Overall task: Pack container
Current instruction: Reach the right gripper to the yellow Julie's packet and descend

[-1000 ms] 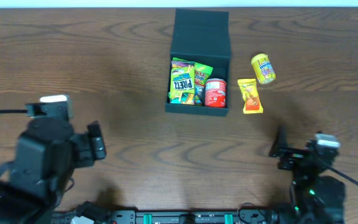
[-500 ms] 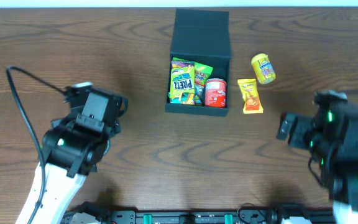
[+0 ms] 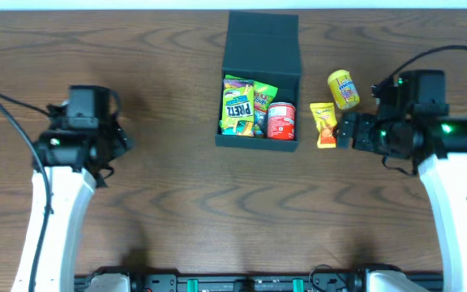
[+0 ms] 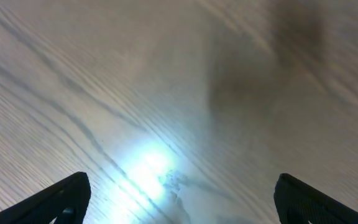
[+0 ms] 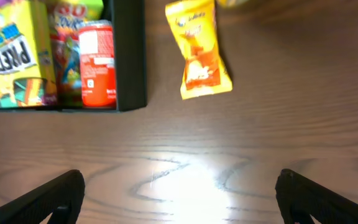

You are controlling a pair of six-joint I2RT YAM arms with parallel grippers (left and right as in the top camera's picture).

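**Container part-packed; two snacks left out**

Overhead, we see the container (image 3: 258, 143) at 12 o'clock, holding snacks (image 3: 250, 107). A yellow packet (image 3: 325, 125) and a canister (image 3: 342, 88) wait at its 3 o'clock.
Left wrist: our left hand (image 4: 182, 199) is apart and empty.
Right wrist: our right hand (image 5: 179, 196) is apart and empty.

A dark brown wood-grain table (image 3: 169, 195) carries the open teal-black container (image 3: 256, 143), its lid laid flat toward the far edge. Just right of the container lies a yellow-orange snack packet (image 3: 326, 125). A yellow canister (image 3: 343, 88) lies tilted just beyond the packet, apart from the box.
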